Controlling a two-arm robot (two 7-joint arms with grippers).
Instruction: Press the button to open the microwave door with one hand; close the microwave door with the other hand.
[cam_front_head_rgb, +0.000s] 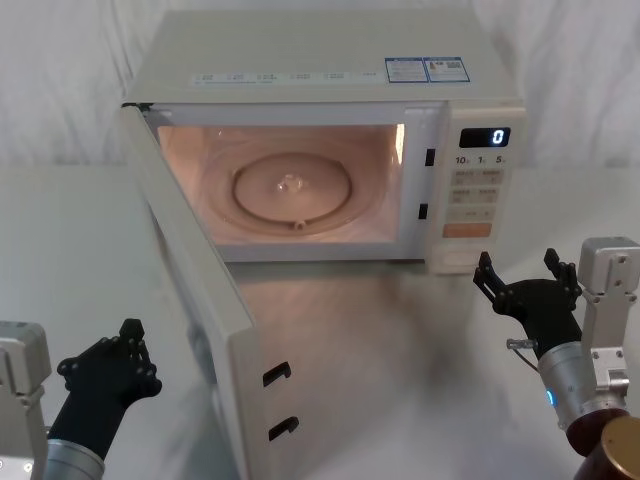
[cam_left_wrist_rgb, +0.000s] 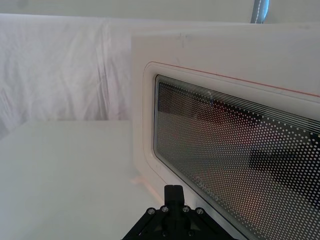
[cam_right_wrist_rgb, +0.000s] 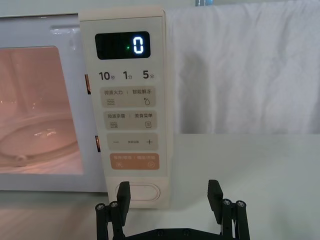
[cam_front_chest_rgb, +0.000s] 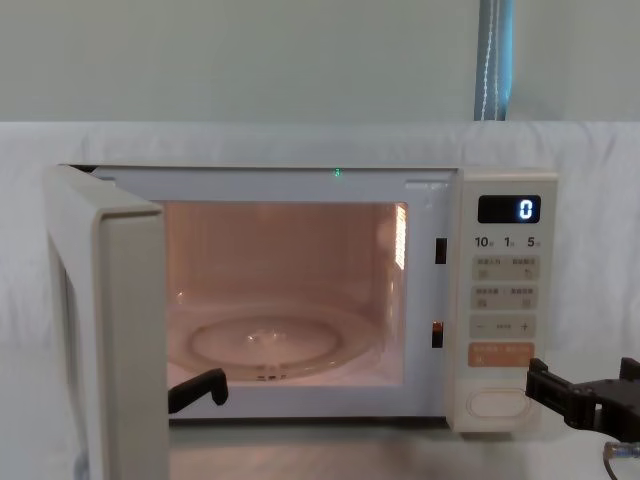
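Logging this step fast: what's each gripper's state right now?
Left gripper: closed, empty, near the open microwave door.
Right gripper: open, empty, before the button.

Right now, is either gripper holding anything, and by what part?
Nothing is held. The right gripper is open before the button; the left gripper sits outside the open door.

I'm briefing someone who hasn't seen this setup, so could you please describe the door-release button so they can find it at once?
Start at the cream microwave, whose door stands open, and go to the narrow control panel beside its lit cavity. The button is the lowest control there, under the orange bar. Unlike the small printed keys above, it is a large, blank, cream pill shape.
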